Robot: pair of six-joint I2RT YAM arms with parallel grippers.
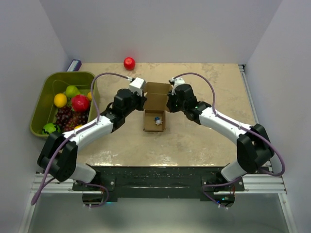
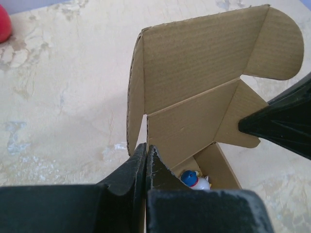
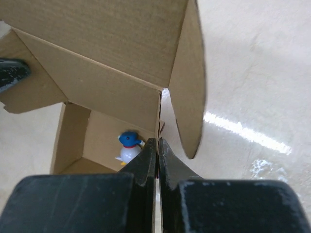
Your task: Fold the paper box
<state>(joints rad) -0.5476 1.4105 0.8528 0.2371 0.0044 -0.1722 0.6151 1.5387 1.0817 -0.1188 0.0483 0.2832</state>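
The paper box (image 1: 154, 102) stands in the middle of the table as a small brown cardboard box with its lid flaps (image 2: 194, 73) raised. A little toy figure with a blue cap (image 1: 158, 121) lies inside it, also seen in the wrist views (image 2: 190, 179) (image 3: 129, 145). My left gripper (image 2: 146, 148) is shut on the left edge of the box's raised lid. My right gripper (image 3: 157, 143) is shut on the right edge opposite. Each wrist view shows the other arm's fingertip (image 2: 272, 121) across the box.
A green bin (image 1: 48, 92) holding several fruits stands at the left edge of the table. A red ball-like fruit (image 1: 129, 63) lies at the back wall. A small purple object (image 1: 74, 65) sits in the back left corner.
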